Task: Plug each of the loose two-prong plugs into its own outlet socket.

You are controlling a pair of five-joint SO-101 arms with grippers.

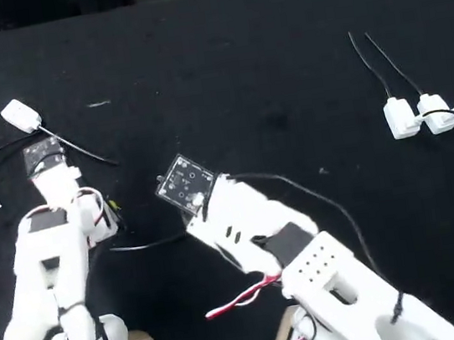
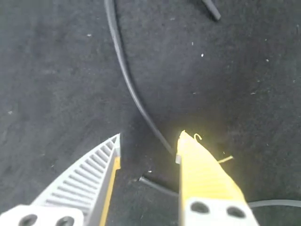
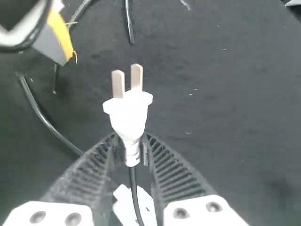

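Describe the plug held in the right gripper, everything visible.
The white plug has a moulded, plastic-looking body and two flat, pale metal prongs, straight and parallel, pointing away from the right gripper. The gripper's ribbed fingers clamp its narrow neck from both sides. A black cord leaves its rear between the fingers. It sits over black cloth; contact unclear.
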